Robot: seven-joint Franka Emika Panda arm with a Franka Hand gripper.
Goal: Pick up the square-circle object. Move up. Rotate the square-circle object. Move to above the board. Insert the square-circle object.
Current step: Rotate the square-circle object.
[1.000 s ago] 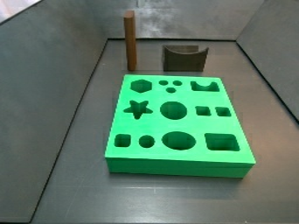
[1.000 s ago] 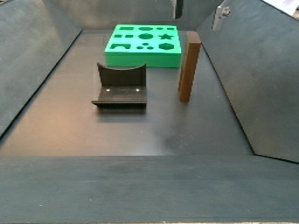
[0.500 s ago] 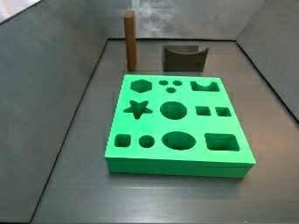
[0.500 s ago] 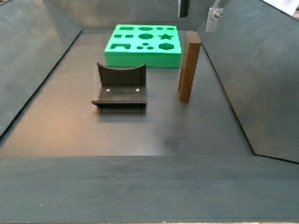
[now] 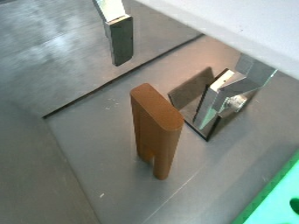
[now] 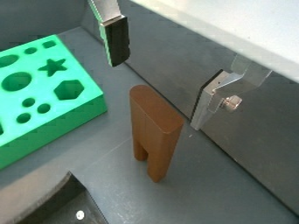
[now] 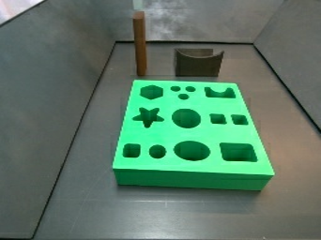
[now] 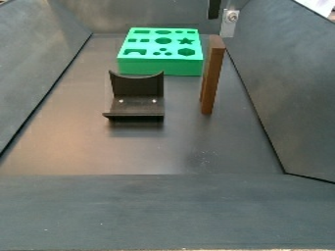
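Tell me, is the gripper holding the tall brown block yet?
No, nothing is held. The gripper is open above the square-circle object, fingers apart on either side of its top, not touching it.

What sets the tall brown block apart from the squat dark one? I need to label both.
The square-circle object is brown, tall and narrow, standing upright; the dark grey block is low, wide and scoop-topped. The open end effector hovers above the brown one only, its fingers on either side, not touching. Both rest on the floor, apart from the board.
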